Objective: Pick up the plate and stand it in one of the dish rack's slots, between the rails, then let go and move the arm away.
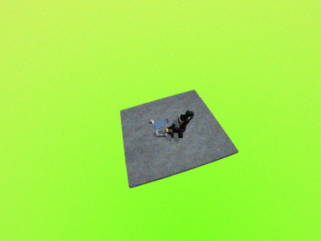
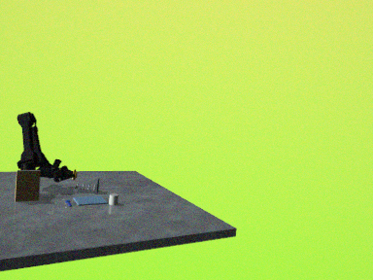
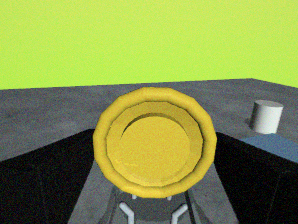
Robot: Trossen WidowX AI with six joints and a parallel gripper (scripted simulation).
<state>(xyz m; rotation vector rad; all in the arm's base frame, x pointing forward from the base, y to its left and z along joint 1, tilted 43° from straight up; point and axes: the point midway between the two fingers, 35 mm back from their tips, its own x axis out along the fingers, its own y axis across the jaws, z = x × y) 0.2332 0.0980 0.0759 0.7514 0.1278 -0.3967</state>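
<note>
A flat yellow-green backdrop surrounds a grey slab table [image 2: 160, 214], on which the arm and a few small things stand. The gripper [image 2: 68, 174] hangs low, just above the table, reaching level toward the dish rack [image 2: 89, 186], whose thin upright rails show only as small posts in the exterior view. Its fingers are clamped on the yellow plate [image 3: 155, 141], which in the wrist view stands on edge, facing the camera, with pale rack wires [image 3: 129, 212] showing just beneath its lower rim; whether the rim already sits between two rails cannot be told from here. To the right lie a white cylinder [image 3: 266, 116] and a blue mat [image 3: 274, 147], both apart from the plate. The plate looks rigid and light, with a smooth glossy surface and a raised, faceted rim, so it is likely slippery and, if ceramic, would chip from a drop. The rim is the sensible place to hold it, pinched across its thickness near the top edge so the lower edge is free to enter a slot. A hold at one point on the rim probably lets the plate swing or tilt, so lowering it square to the rails matters before release.
</note>
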